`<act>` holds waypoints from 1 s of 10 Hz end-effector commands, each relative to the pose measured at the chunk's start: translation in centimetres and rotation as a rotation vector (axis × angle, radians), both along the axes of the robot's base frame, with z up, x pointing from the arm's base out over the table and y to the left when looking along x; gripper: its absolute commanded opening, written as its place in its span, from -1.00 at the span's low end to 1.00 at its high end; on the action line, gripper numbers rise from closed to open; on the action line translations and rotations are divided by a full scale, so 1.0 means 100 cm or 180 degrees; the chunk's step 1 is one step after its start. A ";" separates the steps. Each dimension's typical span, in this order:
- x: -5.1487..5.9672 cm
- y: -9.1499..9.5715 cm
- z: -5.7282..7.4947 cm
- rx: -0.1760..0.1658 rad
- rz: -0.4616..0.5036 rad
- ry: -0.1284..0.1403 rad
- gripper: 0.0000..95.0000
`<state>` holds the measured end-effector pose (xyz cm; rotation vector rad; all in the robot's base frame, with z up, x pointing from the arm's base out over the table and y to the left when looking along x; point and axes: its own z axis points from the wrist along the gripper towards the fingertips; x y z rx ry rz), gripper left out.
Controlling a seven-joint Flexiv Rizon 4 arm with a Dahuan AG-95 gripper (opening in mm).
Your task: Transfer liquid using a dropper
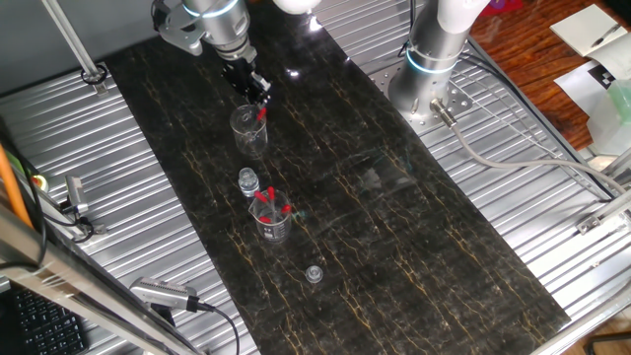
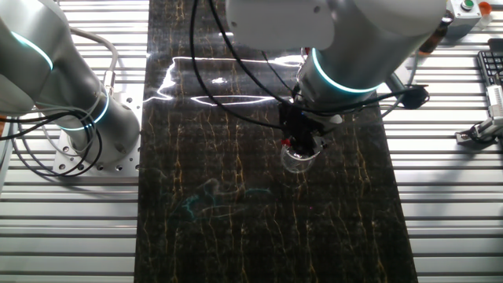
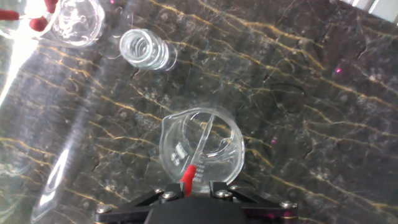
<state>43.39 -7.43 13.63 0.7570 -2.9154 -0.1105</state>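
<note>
Here the arm reaches steeply down over the dark marbled desk point(image 1: 394, 227), toward its far edge in one fixed view, its gripper point(image 3: 189, 182) just above the red rubber bulb of the dropper point(image 3: 200, 149). The thin clear stem slants into a round glass beaker point(image 3: 200, 146) with a pouring lip. Nearer the middle stand a ribbed clear vial point(image 3: 144, 49) and a second beaker point(image 1: 271, 219) of red-bulbed droppers.
</note>
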 end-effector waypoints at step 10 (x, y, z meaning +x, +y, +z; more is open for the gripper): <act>-0.002 0.008 -0.014 -0.0013 -0.0062 -0.0066 -0.60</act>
